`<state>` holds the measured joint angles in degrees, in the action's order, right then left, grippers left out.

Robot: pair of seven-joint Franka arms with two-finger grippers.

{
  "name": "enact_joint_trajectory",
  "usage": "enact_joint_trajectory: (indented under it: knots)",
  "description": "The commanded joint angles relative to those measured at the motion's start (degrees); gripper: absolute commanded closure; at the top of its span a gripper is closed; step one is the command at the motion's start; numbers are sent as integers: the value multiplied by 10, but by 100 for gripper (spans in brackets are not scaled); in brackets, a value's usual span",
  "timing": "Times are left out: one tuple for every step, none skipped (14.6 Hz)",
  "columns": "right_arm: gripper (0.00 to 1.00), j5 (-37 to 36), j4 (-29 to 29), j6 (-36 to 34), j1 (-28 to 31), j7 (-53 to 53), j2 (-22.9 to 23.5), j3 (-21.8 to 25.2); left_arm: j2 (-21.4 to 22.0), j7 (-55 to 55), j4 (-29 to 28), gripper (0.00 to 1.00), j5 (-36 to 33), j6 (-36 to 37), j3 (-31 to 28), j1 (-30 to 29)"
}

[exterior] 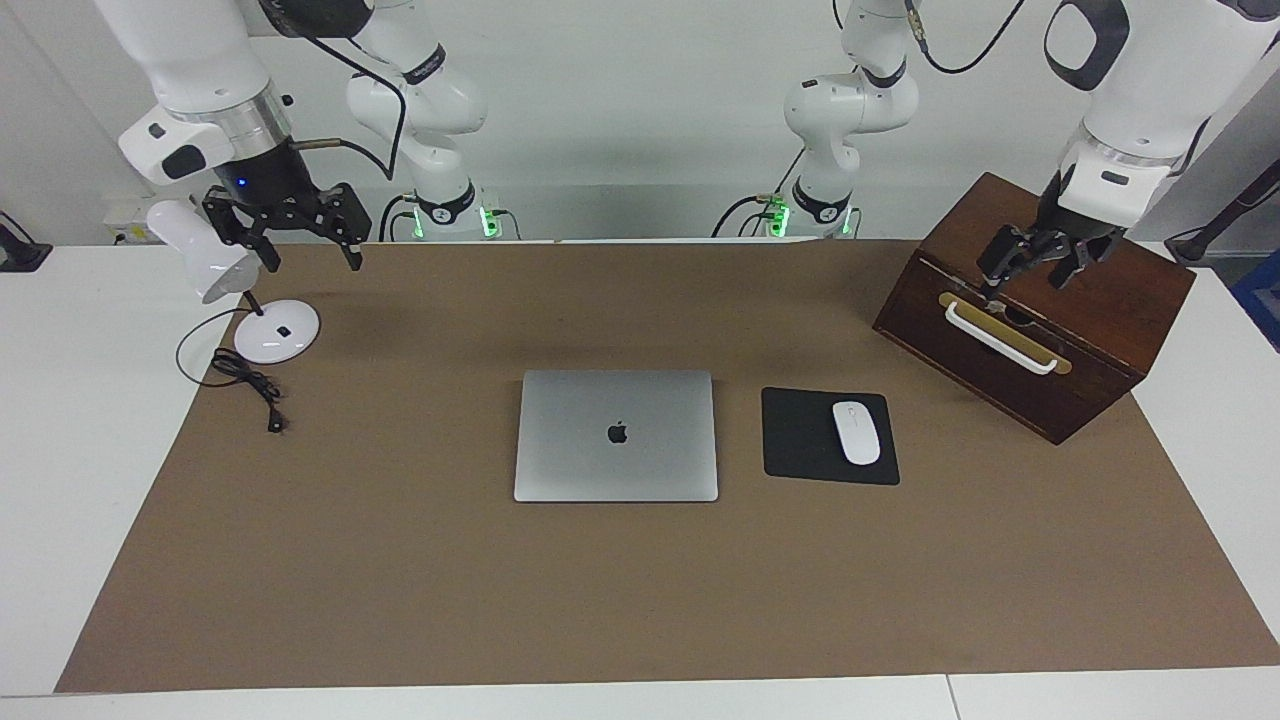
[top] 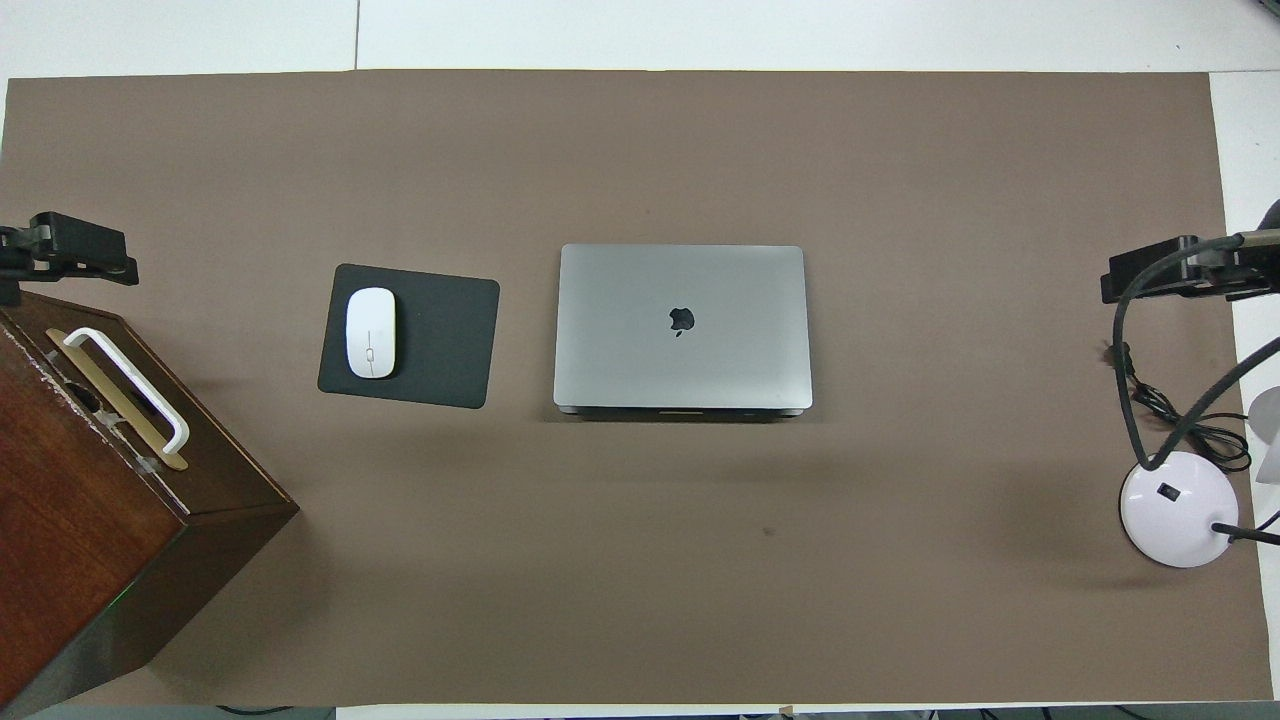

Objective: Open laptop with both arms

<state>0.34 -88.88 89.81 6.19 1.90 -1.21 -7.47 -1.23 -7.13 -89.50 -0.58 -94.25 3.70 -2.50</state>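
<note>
The laptop [exterior: 616, 436] is a slim silver-grey slab with a dark apple logo. It lies closed and flat in the middle of the brown mat, also seen in the overhead view [top: 683, 325]. My right gripper [exterior: 312, 258] hangs open and empty in the air beside the desk lamp, toward the right arm's end of the table, well apart from the laptop. My left gripper [exterior: 1028, 278] hangs open and empty over the wooden box, just above its white handle. In the overhead view the left gripper [top: 70, 250] and the right gripper [top: 1165, 270] show at the mat's two ends.
A black mouse pad [exterior: 800, 436] with a white mouse [exterior: 856, 432] lies beside the laptop toward the left arm's end. A dark wooden box [exterior: 1090, 300] with a white handle [exterior: 1000, 338] stands at that end. A white desk lamp [exterior: 276, 332] with a black cord [exterior: 245, 380] stands at the right arm's end.
</note>
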Motion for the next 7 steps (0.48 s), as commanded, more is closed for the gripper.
enact_joint_trajectory:
  knots:
    - [0, 12, -9, 0, 11, -16, -9, -4, 7, 0, -2, 0, -1, -13, 5, -8]
    - [0, 12, -9, 0, 11, -16, -9, -4, 8, -3, -3, 0, 1, -13, 5, -13]
    - [0, 12, -9, 0, 11, -16, -9, -4, 8, -11, -3, 0, 7, -13, 3, -14]
    - [0, 12, -9, 0, 11, -16, -9, -4, 8, -24, -6, 0, 7, -13, 2, -14]
    - [0, 12, -9, 0, 11, -16, -9, -4, 9, -34, -6, 0, 7, -15, 1, -14]
    - [0, 12, -9, 0, 11, -16, -9, -4, 9, -38, -8, 4, 7, -13, 1, -14]
    - [0, 12, -9, 0, 11, -15, -9, -4, 9, -42, -8, 34, 7, -13, 3, -13]
